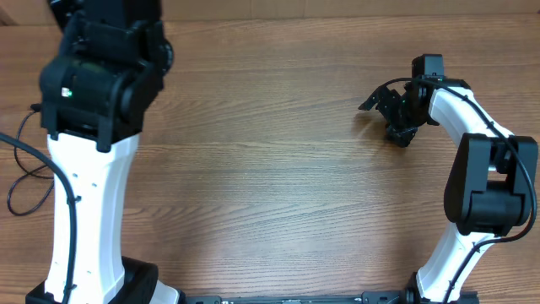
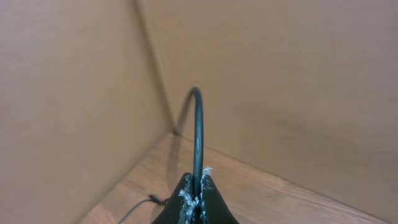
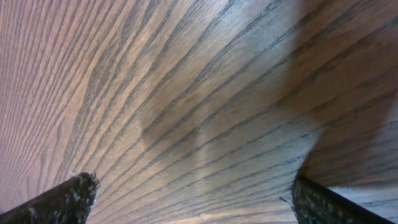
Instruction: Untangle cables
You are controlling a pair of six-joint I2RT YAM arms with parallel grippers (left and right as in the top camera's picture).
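Observation:
My left gripper (image 2: pixel 198 178) is shut on a thin black cable (image 2: pixel 198 127) that rises straight up from the jaws and bends over to the left at its top. A second thin cable (image 2: pixel 138 206) with a small plug end lies on the wood below it. From overhead, thin black cable loops (image 1: pixel 9 194) lie at the table's far left edge, and the raised left arm (image 1: pixel 97 76) hides its own gripper. My right gripper (image 1: pixel 385 120) hangs open over bare wood at the right, with its fingers (image 3: pixel 65 200) wide apart and nothing between them.
Plain tan walls (image 2: pixel 68 93) meet in a corner behind the left gripper. A thicker black arm wire (image 1: pixel 38 156) curves beside the left arm's white column. The wooden table (image 1: pixel 270 169) spans the middle between the two arm bases.

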